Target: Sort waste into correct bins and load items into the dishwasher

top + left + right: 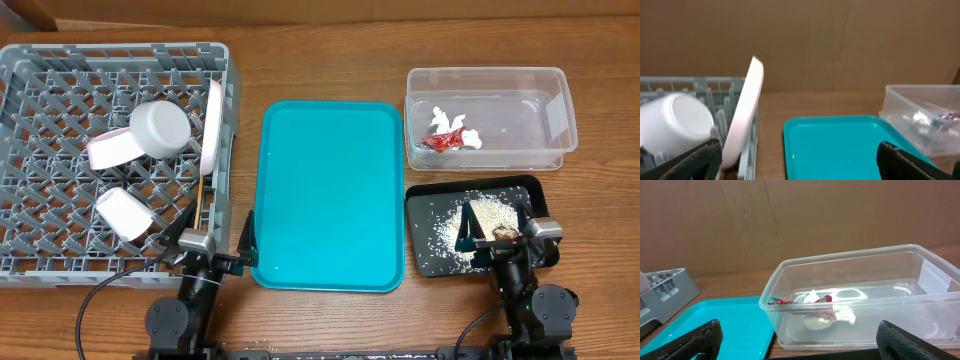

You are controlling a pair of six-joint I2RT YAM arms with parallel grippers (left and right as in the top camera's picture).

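The grey dish rack [60,60] at the left holds a white bowl [160,128] upside down, a pale pink bowl [110,150] beside it, a white plate [212,125] on edge by the right wall, and thin chopsticks [203,197]. The clear tub [520,85] holds the red wrapper with white paper [447,138]. The black tray [430,255] holds rice [487,213] and a brown scrap [505,233]. My left gripper [208,245] is open and empty at the rack's front right corner. My right gripper [500,240] is open and empty over the black tray.
The teal tray [330,195] lies between the rack and the bins. Another pale dish [125,213] lies in the rack's front. The left wrist view shows the plate [742,120], teal tray [840,145] and tub [925,117]. The right wrist view shows the tub [855,275].
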